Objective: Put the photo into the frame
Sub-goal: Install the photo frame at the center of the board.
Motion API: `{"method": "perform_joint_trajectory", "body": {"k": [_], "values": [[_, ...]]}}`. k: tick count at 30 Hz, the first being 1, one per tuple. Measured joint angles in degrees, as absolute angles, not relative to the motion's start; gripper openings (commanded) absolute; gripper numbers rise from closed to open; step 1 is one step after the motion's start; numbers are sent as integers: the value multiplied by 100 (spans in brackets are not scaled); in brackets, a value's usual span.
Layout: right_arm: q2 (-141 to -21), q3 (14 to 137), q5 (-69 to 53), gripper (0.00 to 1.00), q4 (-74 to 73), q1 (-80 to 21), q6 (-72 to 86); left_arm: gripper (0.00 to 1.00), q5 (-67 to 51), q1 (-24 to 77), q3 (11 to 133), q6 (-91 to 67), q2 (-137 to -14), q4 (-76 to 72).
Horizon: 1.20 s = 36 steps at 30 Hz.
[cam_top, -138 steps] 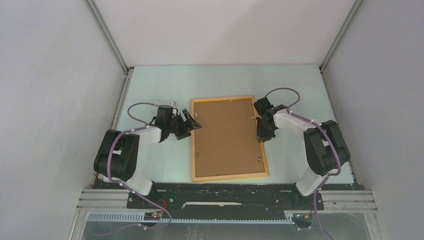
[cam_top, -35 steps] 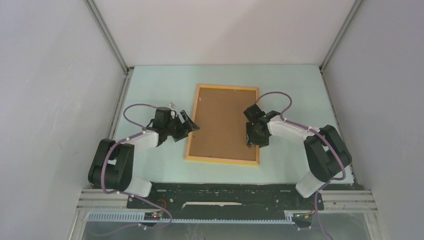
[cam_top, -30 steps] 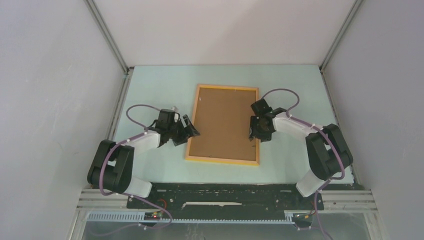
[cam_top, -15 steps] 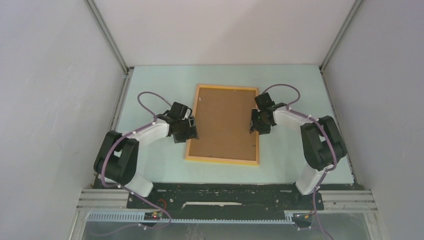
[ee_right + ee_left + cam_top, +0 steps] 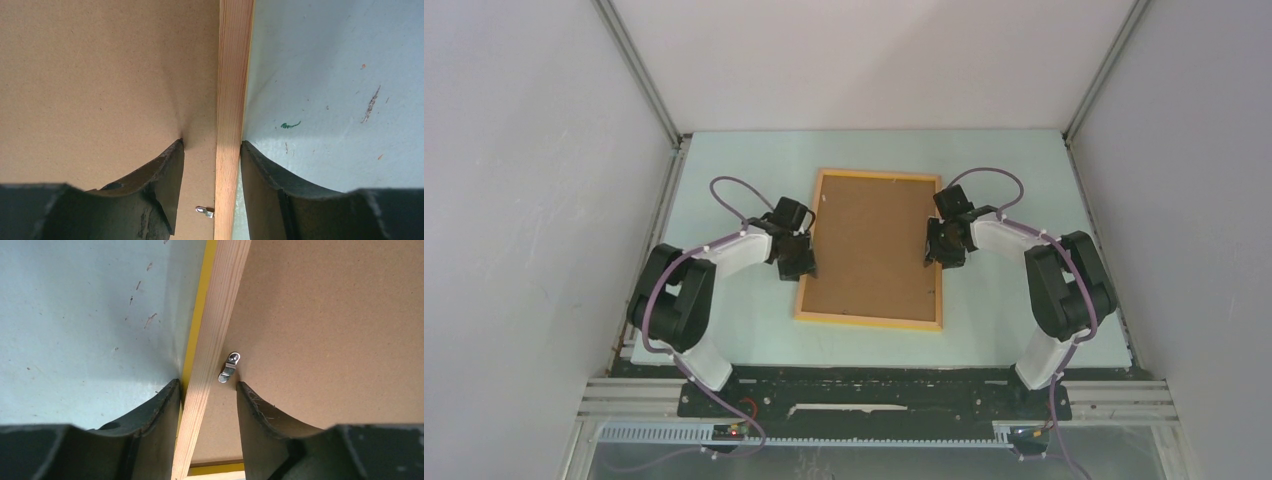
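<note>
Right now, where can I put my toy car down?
Bare table between the frame and the back wall, and in both far corners. Crowded beside the frame, where the left gripper and right gripper straddle its rim.

You see your left gripper (image 5: 206, 386) straddling the frame (image 5: 222, 305) on one long side. Its pale wooden rim runs up the view on a slight slant and has a yellow outer edge. One finger (image 5: 157, 420) is on the table side, right against that yellow edge. The other is over the brown backing board (image 5: 330, 315), with a gap between it and the rim. A small metal clip (image 5: 229, 367) lies on the board just beside the rim, near that finger's tip. The pale blue table (image 5: 85, 310) carries a few dark scuffs.
</note>
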State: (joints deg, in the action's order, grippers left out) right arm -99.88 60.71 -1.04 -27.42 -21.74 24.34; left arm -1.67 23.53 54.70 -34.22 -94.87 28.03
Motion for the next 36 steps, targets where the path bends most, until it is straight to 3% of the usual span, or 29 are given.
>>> {"method": "perform_joint_trajectory", "body": {"k": [17, 19, 25, 30, 36], "values": [[-10018, 6088, -93, 47, -2746, -2178, 2366, 16, 38, 2362, 5627, -3680, -9581, 2976], [-10036, 6112, -91, 47, -2755, -2178, 2362, 18, 84, 2362, 5627, -3756, -9579, 2952], [-10060, 6132, -95, 46, -2718, -2180, 2351, 45, 279, 2359, 5618, -3815, -9561, 2790], [-10064, 6134, -102, 46, -2711, -2182, 2351, 51, 298, 2346, 5618, -3859, -9561, 2665], [-10064, 6136, -113, 45, -2707, -2185, 2349, 46, 294, 2344, 5618, -3861, -9564, 2596]]}}
